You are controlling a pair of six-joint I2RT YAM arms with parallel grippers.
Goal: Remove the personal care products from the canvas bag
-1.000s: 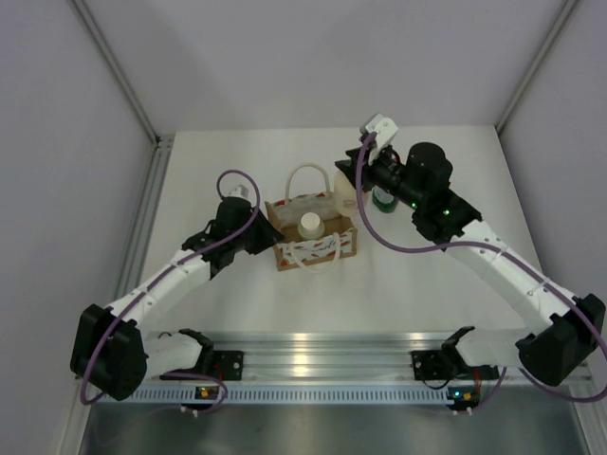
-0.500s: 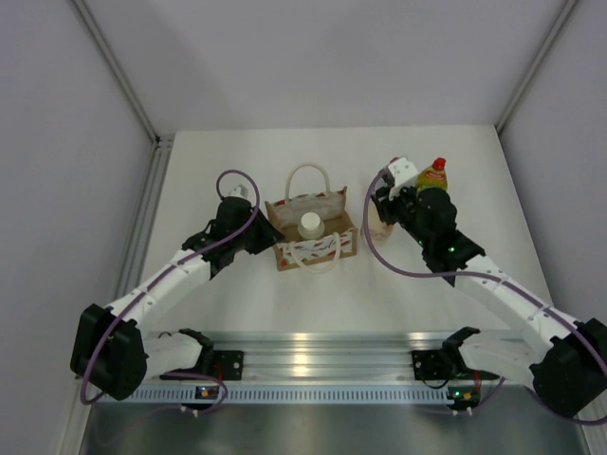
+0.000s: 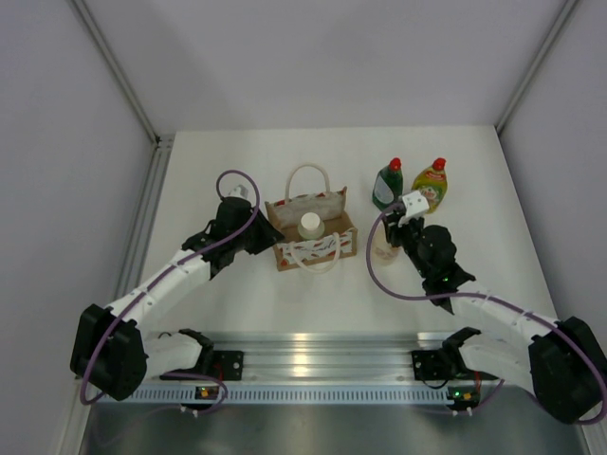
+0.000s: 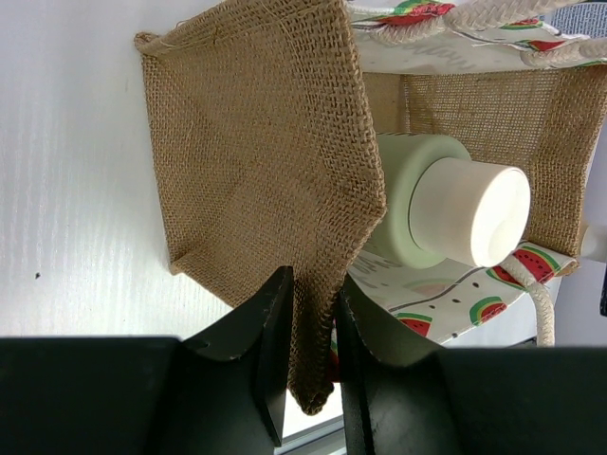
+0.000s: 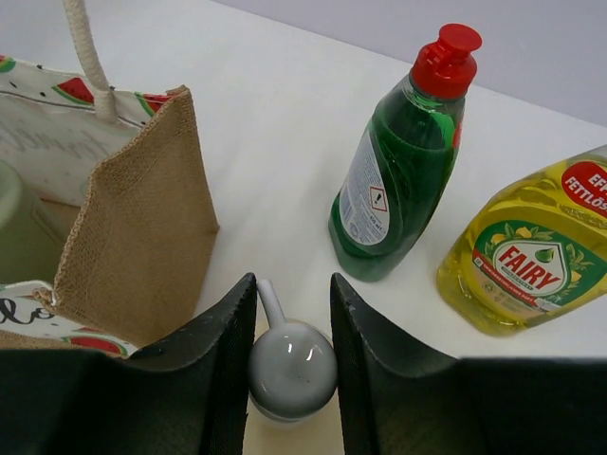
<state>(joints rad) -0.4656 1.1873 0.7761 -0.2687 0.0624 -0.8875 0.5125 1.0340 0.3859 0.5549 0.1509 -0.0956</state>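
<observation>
The canvas bag stands mid-table, and my left gripper is shut on its left burlap wall, which is pinched between the jaws of the left gripper. A pale green cylinder with a white cap stands inside the bag. Right of the bag, my right gripper is shut on the grey head of the cream pump bottle, which is upright on the table. Behind it stand the dark green bottle and the yellow bottle, both red-capped.
One of the bag's rope handles loops out behind it, the other hangs down over its front. The green bottle and yellow bottle stand close beyond my right fingers. Grey walls close the table's back and sides, and a metal rail runs along the near edge.
My right arm has carried the pump bottle from beside the bag's back right corner to the right and nearer, uncovering the green and yellow bottles. The left arm has held still.
</observation>
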